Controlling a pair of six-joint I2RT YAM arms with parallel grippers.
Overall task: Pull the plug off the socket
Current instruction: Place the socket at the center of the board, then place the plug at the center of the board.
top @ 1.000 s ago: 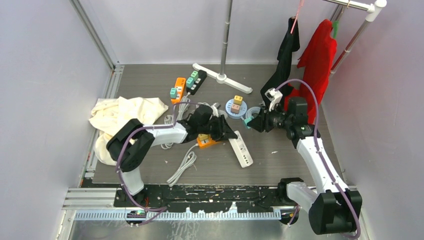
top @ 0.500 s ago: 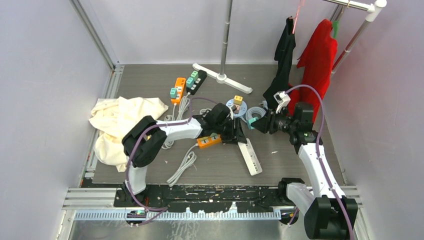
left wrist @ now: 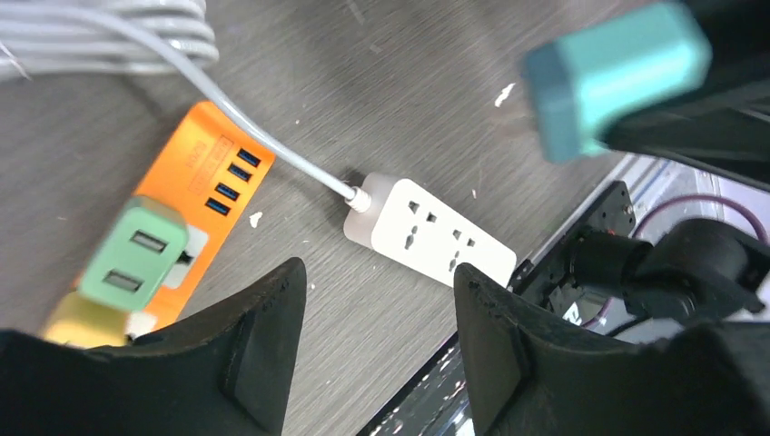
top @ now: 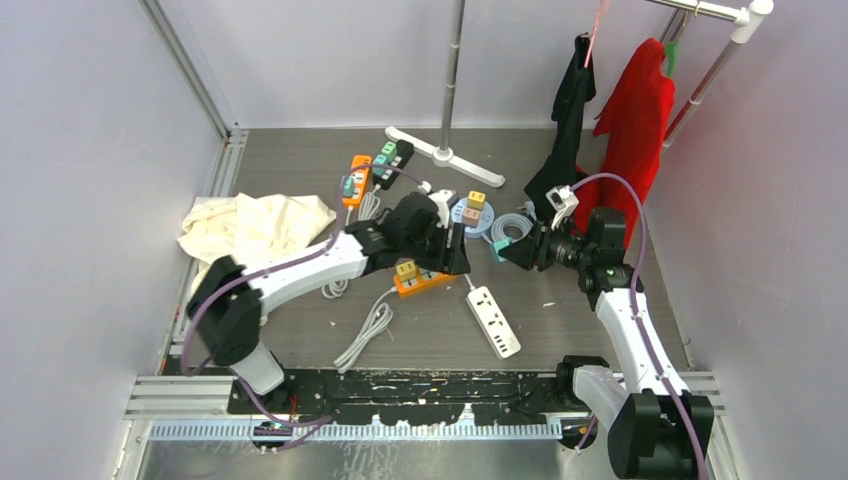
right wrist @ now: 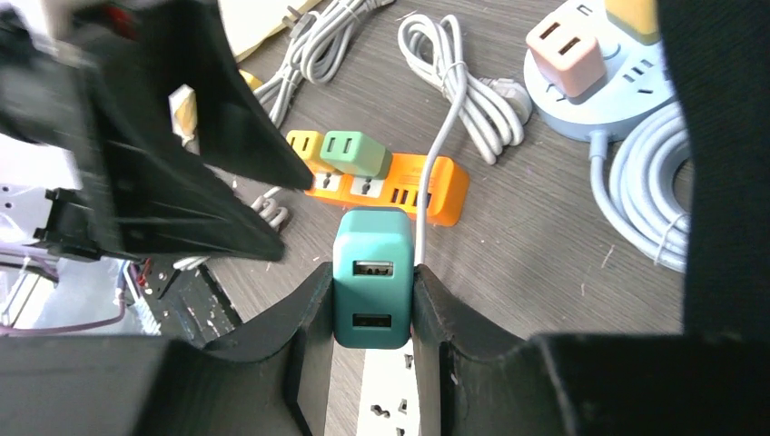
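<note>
The teal plug (right wrist: 372,277) hangs clear of the socket, with my right gripper (right wrist: 372,274) shut on its sides. It shows from above as the teal plug (top: 497,247) and in the left wrist view as a teal plug (left wrist: 613,73) at the upper right. The socket, a white power strip (top: 493,322), lies flat on the table with empty outlets. It is the white strip (left wrist: 427,238) just on the near side of my left gripper (left wrist: 381,354), which is open, empty and above the table. Part of the strip (right wrist: 390,404) shows below the plug.
An orange strip (top: 420,280) with a green plug (left wrist: 136,254) and a yellow one lies by the left gripper. A round blue socket (top: 472,213), two more strips (top: 355,178), a cream cloth (top: 250,235), coiled cable (top: 365,335), a stand base (top: 445,155) and hanging garments (top: 635,115) surround them.
My left gripper has opened, let go of the white strip and drawn back from it. The strip has slid toward the near edge. The right gripper still holds the plug.
</note>
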